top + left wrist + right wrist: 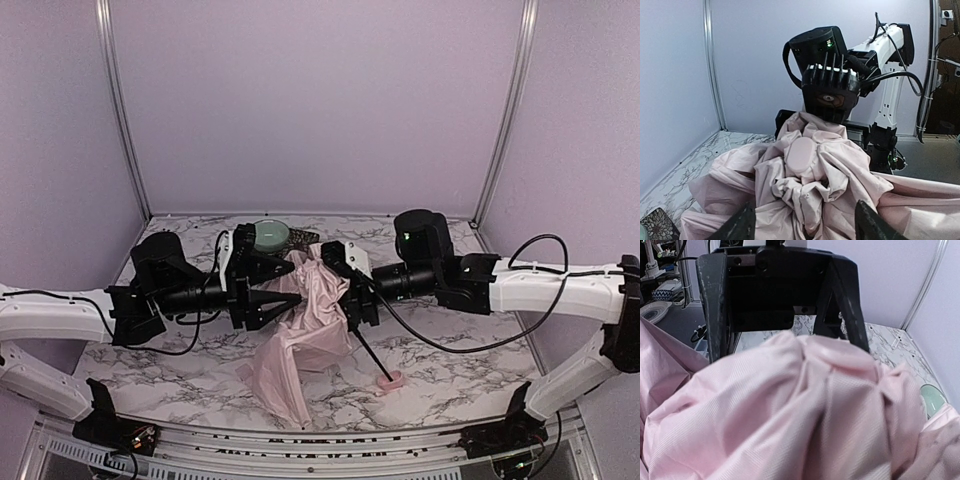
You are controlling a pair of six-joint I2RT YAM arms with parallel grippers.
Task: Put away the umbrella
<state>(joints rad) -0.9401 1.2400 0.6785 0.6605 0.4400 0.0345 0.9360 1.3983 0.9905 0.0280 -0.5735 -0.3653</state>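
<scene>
The left gripper (292, 287) stands with its jaws wide, the fingers (740, 227) spread either side of the bunched cloth and closing on nothing. Behind it, near the back wall, sits a green bowl (270, 236). The umbrella (300, 335) is mid-table, half collapsed: its pink canopy is raised between the two grippers and trails down to the table (470, 360) toward the near edge. The right gripper (347, 290) is buried in the cloth from the other side. Its fingers are hidden, so I cannot tell whether it is clamped. From it the shaft (370, 350) slants down to the handle (392, 381), which rests on the table. The cloth looks light, limp and slippery, likely to slide through a pinch. The stiff shaft or handle is the surer hold.
</scene>
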